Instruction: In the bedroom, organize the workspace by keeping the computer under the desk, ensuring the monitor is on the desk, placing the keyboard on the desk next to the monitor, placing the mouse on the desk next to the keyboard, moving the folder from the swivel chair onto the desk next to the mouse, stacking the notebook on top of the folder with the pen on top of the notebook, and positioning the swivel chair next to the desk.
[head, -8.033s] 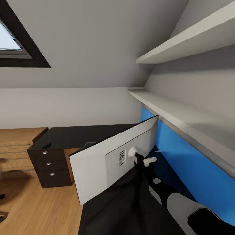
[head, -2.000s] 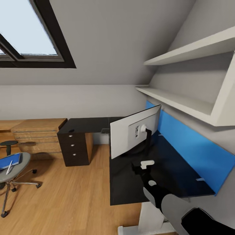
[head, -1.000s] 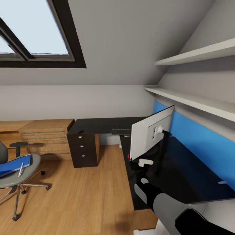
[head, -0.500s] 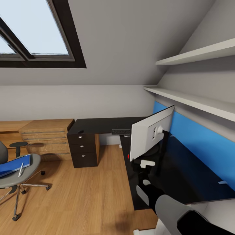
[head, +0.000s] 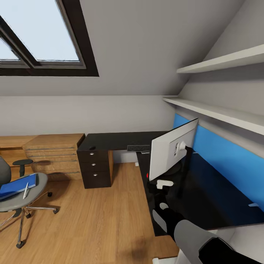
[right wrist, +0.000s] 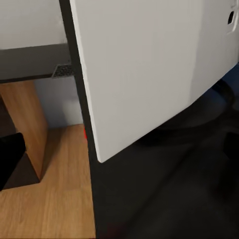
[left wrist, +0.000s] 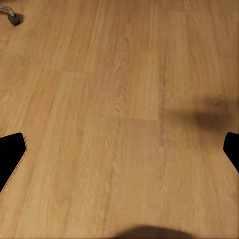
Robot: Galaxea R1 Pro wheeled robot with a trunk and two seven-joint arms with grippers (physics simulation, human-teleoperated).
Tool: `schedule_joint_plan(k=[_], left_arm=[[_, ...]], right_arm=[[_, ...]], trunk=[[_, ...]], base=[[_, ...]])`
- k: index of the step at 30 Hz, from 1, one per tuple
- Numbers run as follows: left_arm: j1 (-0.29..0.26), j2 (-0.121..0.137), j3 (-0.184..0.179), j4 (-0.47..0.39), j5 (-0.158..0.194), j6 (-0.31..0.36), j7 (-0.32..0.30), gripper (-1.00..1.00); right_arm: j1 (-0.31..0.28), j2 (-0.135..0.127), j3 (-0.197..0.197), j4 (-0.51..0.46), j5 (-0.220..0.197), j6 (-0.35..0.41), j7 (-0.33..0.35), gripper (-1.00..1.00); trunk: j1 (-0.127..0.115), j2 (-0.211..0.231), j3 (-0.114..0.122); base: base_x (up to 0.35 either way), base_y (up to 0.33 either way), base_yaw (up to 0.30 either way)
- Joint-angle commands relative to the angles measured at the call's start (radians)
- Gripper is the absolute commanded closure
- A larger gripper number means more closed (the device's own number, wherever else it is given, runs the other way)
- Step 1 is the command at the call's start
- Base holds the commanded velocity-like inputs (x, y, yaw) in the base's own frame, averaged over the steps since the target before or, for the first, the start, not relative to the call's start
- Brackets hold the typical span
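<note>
At the far left the grey swivel chair [head: 14, 194] stands on the wood floor [head: 95, 220], its seat carrying the blue folder [head: 16, 186] with the pen [head: 26, 190] lying on it. Further right, the mouse [head: 92, 147] and keyboard [head: 138, 147] lie on the black tabletop [head: 110, 141], well apart. The monitor [head: 172, 148] stands there, white back showing; the right gripper [head: 164, 183] hovers just before it, its opening unclear, while the left gripper [left wrist: 119, 164] is spread wide over bare floor.

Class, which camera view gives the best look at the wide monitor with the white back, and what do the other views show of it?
The head view: the wide monitor with the white back appears whole, upright on the long black desk. The right wrist view shows a close part of its white back panel. The left wrist view looks down on the light wood plank floor.
</note>
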Motion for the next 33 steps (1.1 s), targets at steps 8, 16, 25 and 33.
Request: schedule_joint_plan(k=[8,16,25,33], left_arm=[[-0.001,0.0,0.001,0.001,0.001,-0.003,0.0,-1.0],[-0.001,0.0,0.002,0.001,0.002,-0.003,0.0,-1.0],[-0.001,0.0,0.002,0.001,0.002,-0.003,0.0,-1.0],[-0.001,0.0,0.002,0.001,0.002,-0.003,0.001,-1.0]], right_arm=[[-0.001,0.004,0.013,-0.002,-0.002,-0.002,-0.007,-1.0],[0.001,0.015,0.018,-0.015,0.001,-0.001,-0.007,-1.0],[0.009,0.019,0.017,-0.05,0.002,-0.001,-0.009,-1.0],[0.011,0.018,0.013,-0.082,0.004,-0.002,-0.044,-1.0]], trunk=[[0.0,-0.001,-0.002],[0.0,-0.001,-0.002],[0.0,-0.001,-0.002],[0.0,-0.001,-0.002]], base=[[0.0,0.212,0.0],[0.0,0.045,0.0],[0.0,0.007,0.0],[0.0,0.001,0.0]])
